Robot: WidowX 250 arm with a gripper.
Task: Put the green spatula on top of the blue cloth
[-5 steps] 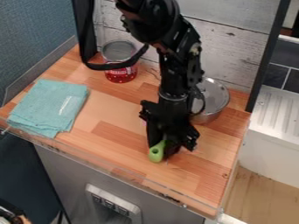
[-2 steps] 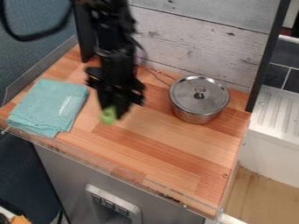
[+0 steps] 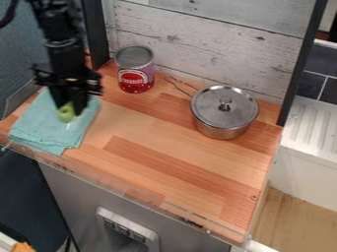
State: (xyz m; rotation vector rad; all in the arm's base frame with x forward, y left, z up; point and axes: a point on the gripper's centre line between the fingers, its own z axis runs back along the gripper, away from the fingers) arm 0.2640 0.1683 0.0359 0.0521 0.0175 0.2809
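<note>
At the left of the view the black gripper (image 3: 70,109) hangs over the blue cloth, shut on the green spatula. Between the fingers, the spatula's green end (image 3: 66,113) pokes out at the bottom; the rest of it is hidden by the gripper. Folded flat, the light blue cloth (image 3: 45,129) lies at the counter's left side, its back part behind the gripper. Whether the spatula touches the cloth, I cannot tell.
A red-labelled can (image 3: 135,70) stands at the back, right of the gripper. Farther right is a lidded metal pot (image 3: 223,112), its handle toward the can. The wooden counter (image 3: 174,167) has a clear raised strip along its front edge.
From the front middle of the counter, the gripper has moved left and back with the spatula, now over the cloth. The can and pot, earlier partly or wholly covered by the arm, are uncovered.
</note>
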